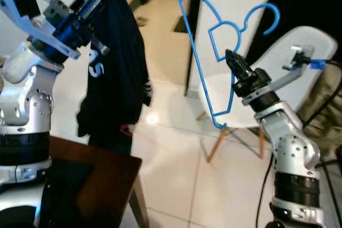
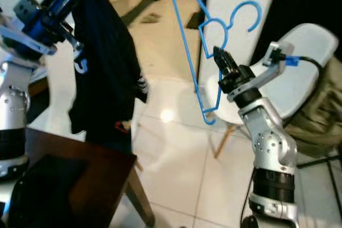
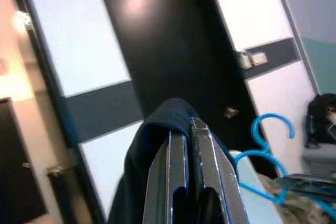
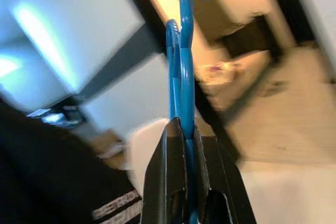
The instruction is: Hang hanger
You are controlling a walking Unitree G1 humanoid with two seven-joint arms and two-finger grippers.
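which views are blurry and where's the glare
Right wrist view: background smeared, while the fingers clamping the blue hanger stay sharp. Left wrist view: soft glare on the dark door; dark shirt in the left gripper reads clearly. Eye views: mild softness, bright patch on the floor tiles.

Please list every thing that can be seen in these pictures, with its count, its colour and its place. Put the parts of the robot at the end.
hanger: one, blue, held up in the air at the robot's right, hook uppermost.
garment: one, dark navy with white marks, hanging from the left gripper.
table: one, dark brown, low at the robot's left front; only its corner shows.
chair: one, white shell on wooden legs, behind the right arm.
heap of cloth: one, olive, at the far right beside the chair.
floor: pale glossy tiles.
left gripper: one, black fingers, raised, shut on the garment.
right gripper: one, black fingers, raised, shut on the hanger.
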